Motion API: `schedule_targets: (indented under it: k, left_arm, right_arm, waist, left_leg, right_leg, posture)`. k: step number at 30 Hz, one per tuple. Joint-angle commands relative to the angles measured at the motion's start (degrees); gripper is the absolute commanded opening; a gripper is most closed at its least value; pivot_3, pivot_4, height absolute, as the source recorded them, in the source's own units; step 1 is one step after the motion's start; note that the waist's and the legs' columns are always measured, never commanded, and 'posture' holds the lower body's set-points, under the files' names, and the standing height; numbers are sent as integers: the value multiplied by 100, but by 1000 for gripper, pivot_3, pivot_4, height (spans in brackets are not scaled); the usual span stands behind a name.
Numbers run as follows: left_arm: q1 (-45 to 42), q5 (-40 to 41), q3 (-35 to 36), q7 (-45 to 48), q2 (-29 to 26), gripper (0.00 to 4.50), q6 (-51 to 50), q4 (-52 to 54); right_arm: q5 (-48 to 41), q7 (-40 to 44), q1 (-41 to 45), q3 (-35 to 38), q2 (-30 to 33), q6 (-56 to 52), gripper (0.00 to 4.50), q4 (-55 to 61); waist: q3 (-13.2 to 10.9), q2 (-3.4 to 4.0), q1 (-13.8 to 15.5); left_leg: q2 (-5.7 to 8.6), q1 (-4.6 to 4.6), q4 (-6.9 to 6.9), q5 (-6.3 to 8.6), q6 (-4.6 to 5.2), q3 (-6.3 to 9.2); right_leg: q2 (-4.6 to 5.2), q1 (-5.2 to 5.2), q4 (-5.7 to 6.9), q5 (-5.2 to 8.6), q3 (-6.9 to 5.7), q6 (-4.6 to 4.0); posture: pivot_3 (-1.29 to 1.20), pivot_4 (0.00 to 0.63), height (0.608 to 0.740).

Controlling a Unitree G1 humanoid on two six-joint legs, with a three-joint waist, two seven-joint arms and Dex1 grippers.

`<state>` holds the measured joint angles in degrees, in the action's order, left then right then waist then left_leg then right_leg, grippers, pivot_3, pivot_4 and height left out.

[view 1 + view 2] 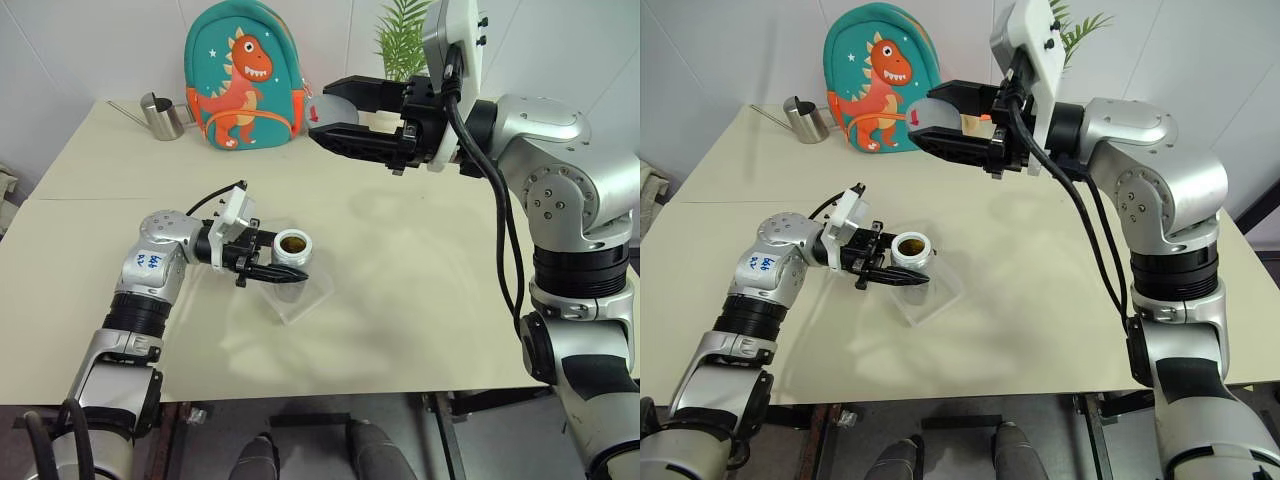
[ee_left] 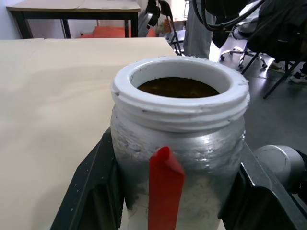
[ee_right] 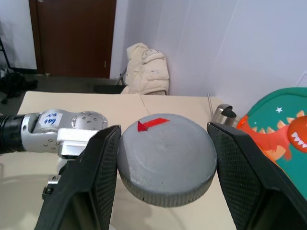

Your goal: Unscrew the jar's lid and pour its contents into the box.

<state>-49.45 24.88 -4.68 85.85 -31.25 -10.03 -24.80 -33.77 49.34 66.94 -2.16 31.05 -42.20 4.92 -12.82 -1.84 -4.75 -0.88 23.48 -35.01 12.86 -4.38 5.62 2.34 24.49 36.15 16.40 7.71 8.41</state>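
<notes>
Left hand (image 1: 268, 270) clamps the open jar (image 1: 291, 262) over the box (image 1: 305, 300) — right hand (image 1: 940, 125) grips the lid (image 3: 166, 164), raised.

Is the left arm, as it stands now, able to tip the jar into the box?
Probably yes: the left pincer holds the open jar right over the box, and the lid is held high by the right pincer.

Head cameras overlook the table (image 1: 420, 290); wrist cameras sit close behind their jaws.

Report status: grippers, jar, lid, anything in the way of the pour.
Left gripper shut on open jar, over box. Right gripper shut on lid, raised clear. Nothing blocking.
</notes>
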Motion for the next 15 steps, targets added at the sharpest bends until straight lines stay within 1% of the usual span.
schedule_targets:
  k: [1,5,10,12,15]
  left_arm:
    - [-374,280,404,-166,-16,2029,-188,234]
    - [-540,480,678,-345,-72,2029,-519,449]
    - [-601,644,1026,-642,-245,2029,-854,736]
    - [-615,595,1144,-767,-331,2029,-822,655]
    - [-697,329,1283,-1007,-446,2029,-418,207]
  right_arm:
    - [270,-275,-174,304,316,37,2549,47]
    - [396,-579,-512,534,586,-87,2549,101]
    - [951,-1225,-1513,747,1087,-266,2549,92]
    - [949,-1393,-2074,868,1112,-455,2549,349]
    - [988,-1820,-2864,962,906,-812,2549,713]
  waist:
    - [0,0,11]
    - [0,0,21]
    - [0,0,33]
    - [0,0,5]
    - [0,0,-8]
  left_leg:
    - [0,1,0,0,0,0]
    - [2,4,0,0,0,0]
    - [2,5,2,0,0,0]
    - [3,4,3,0,0,-1]
    - [1,1,3,-1,2,-1]
  right_leg:
    - [0,0,0,0,0,0]
    - [2,0,-4,0,0,1]
    - [3,0,-8,2,0,2]
    - [3,1,-8,2,1,2]
    - [0,1,-2,2,2,1]
  posture:
    - [0,150,740]
    - [0,150,740]
    - [0,150,740]
    - [0,150,740]
    - [0,150,740]
